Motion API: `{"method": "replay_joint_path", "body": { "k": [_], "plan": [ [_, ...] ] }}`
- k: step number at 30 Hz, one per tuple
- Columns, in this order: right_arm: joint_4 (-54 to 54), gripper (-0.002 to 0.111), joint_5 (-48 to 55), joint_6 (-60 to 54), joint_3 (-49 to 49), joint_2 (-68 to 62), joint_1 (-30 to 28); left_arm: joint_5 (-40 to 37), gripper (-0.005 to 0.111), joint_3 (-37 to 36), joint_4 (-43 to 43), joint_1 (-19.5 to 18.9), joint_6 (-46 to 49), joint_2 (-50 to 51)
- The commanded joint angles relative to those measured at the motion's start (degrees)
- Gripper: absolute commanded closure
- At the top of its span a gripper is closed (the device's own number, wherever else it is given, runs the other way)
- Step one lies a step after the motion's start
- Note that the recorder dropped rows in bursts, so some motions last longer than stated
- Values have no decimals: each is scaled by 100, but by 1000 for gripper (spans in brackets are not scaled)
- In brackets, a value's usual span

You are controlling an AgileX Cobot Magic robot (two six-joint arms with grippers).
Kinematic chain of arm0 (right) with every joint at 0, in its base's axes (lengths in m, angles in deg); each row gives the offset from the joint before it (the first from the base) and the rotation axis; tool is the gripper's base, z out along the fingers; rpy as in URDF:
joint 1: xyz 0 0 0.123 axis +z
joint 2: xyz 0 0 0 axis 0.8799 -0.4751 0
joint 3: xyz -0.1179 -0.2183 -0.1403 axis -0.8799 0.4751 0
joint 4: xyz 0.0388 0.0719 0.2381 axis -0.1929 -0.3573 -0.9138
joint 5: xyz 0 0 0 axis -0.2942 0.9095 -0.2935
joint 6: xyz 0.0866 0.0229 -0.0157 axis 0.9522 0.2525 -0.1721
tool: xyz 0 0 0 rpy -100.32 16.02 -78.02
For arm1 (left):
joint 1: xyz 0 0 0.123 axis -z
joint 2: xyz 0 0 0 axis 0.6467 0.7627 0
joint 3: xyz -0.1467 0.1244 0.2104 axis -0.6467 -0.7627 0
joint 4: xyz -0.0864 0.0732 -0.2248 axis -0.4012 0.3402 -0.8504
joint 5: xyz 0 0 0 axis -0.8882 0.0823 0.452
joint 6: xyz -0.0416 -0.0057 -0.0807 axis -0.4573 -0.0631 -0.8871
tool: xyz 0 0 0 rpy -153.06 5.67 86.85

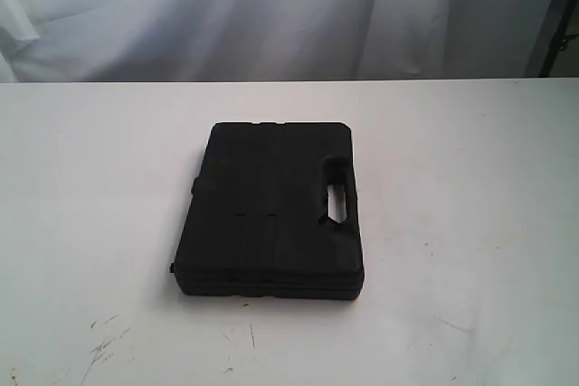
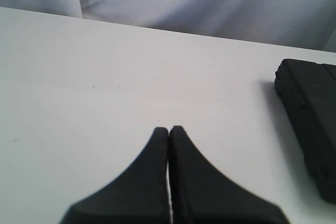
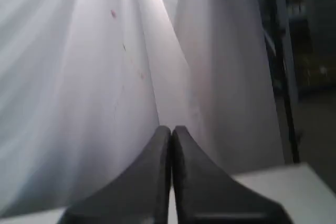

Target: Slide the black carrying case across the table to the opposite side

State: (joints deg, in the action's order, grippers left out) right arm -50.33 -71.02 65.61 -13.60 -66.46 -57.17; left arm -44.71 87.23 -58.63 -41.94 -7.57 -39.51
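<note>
A black carrying case (image 1: pixel 267 210) lies flat near the middle of the frame on a wide white table (image 1: pixel 470 223) that fills the lower two thirds of the picture. The case is closed and roughly rectangular, its longer sides running from the near edge toward the back. A handle opening (image 1: pixel 339 194) is cut through its right side, with the white tabletop showing through. Two small tabs (image 1: pixel 172 268) stick out from its left edge. Thin dark scuff marks (image 1: pixel 104 345) streak the tabletop at the lower left. Behind the table, a white curtain (image 1: pixel 226 15) hangs in soft folds across the top, and a dark upright frame (image 1: pixel 556 15) stands at the upper right corner.
</note>
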Motion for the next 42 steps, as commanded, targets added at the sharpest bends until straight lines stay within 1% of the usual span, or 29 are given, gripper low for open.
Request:
{"method": "replay_joint_path", "body": {
  "k": [1,6,8,15,17,20,22,25,30,42],
  "plan": [
    [-439,108,1959,-251,-163,-1259,-7,30,107,-27,15,-5,9,-26],
    [-509,108,3561,-241,-163,-1954,-7,30,107,-27,15,-5,9,-26],
    [-443,108,3777,-263,-152,-2107,-7,30,107,-27,15,-5,-4,-26],
    [-722,108,3448,-316,-143,-2156,-7,30,107,-27,15,-5,-4,-26],
    [-1050,108,3297,-668,-162,-2165,-7,30,107,-27,15,-5,-4,-26],
    [-1714,108,3343,-1303,-347,-2303,-7,30,107,-27,15,-5,-4,-26],
    [-1801,108,3471,-1303,-534,-2470,72,30,107,-27,15,-5,6,-26],
    [-1777,108,3651,-1270,-931,-2814,318,30,107,-27,15,-5,6,-26],
    [-1713,108,3640,-1025,-1575,-3531,929,30,107,-27,15,-5,6,-26],
    [-682,108,3543,242,-2857,-5716,2299,30,107,-27,15,-5,-6,-26]
  ]
}}
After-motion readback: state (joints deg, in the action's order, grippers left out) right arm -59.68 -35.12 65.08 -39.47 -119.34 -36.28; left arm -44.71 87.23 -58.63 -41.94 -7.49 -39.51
